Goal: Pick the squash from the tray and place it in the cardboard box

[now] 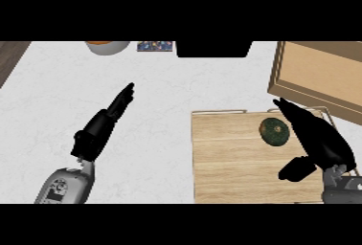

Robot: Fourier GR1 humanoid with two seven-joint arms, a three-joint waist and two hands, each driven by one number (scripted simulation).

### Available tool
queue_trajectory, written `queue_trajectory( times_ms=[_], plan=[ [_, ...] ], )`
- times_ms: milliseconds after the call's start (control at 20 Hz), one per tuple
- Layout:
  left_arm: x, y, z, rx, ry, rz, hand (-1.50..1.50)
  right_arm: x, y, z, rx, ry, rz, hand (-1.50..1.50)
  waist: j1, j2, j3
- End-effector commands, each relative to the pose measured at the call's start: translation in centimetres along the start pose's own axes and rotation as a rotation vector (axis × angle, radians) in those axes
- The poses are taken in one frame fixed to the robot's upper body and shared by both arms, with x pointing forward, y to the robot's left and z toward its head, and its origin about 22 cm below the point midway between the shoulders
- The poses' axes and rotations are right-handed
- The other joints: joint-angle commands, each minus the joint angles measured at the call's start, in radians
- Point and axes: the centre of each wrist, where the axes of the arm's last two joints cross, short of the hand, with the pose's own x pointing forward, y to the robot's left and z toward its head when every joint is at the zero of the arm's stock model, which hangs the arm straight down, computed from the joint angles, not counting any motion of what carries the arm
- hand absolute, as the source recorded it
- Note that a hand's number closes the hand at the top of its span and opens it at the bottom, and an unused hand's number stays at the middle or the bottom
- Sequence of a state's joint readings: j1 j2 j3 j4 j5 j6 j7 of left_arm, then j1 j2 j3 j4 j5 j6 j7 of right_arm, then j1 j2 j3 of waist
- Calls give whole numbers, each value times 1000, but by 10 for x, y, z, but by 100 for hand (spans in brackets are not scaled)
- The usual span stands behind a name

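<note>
A dark green round squash [274, 131] lies on the wooden tray [233, 162], toward its far right part. My right hand [322, 141] hovers just right of the squash, fingers stretched toward the far side and thumb hanging apart at the near side; it holds nothing. The cardboard box [318, 76] stands at the far right, beyond the tray. Over the white counter at the left, my left hand [106, 124] is open with straight fingers pointing away.
Along the far edge stand a white bowl with orange contents [107, 46], a small colourful packet [155, 46] and a black object [213, 49]. A dark wooden strip [10, 57] borders the counter at the far left.
</note>
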State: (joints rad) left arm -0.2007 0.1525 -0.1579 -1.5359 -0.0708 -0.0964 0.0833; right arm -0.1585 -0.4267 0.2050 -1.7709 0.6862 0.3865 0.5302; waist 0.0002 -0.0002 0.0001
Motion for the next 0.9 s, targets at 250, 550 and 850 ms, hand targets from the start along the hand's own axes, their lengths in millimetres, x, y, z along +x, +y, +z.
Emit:
queue_trajectory(
  times_ms=[250, 550, 850],
  plan=[
    [-5, 10, -10, 2, -5, 0, 0, -9, 26, -10, 37, 21, 6, -150, -1, 0, 0],
    [10, 1, 6, -8, 3, -3, 0, -13, 39, -27, 48, 62, 88, -150, 3, 0, 0],
    [-21, -15, 12, -7, -4, 2, 0, -26, 37, -41, 28, 43, 50, 150, 1, 1, 0]
  ],
)
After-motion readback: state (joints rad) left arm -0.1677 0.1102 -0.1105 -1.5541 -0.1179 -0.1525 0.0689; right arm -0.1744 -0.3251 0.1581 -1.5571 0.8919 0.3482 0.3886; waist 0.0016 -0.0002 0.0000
